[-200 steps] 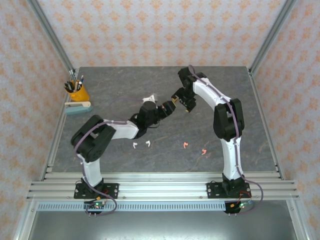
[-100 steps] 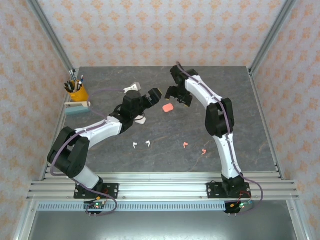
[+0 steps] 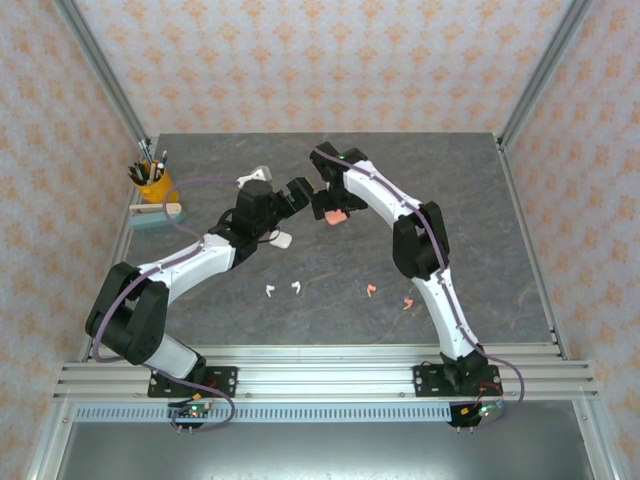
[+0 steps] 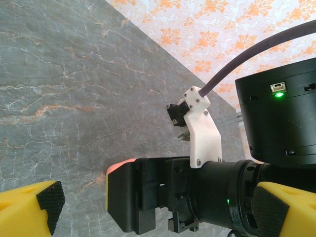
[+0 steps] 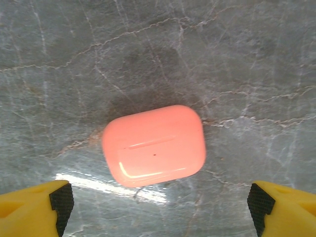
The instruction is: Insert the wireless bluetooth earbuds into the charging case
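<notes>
Right wrist, glossy rounded salmon case (image 5: 154, 145), veined grey table (image 5: 247, 59), right gripper's two fingers spread.

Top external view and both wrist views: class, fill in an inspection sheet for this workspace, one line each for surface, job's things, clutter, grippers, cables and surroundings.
Surface: grey marbled table.
Job's things: pink case closed, flat on the table; white case beside the left arm, lid too small to judge; two white earbuds and two pink earbuds loose nearer the arm bases.
Clutter: yellow pen cup and teal-and-beige block at the left edge.
Grippers: right gripper open, above the pink case, fingers either side, not touching; left gripper open, holding nothing.
Cables: purple cables along both arms, off the job's things.
Surroundings: orange-patterned walls, metal frame posts.
</notes>
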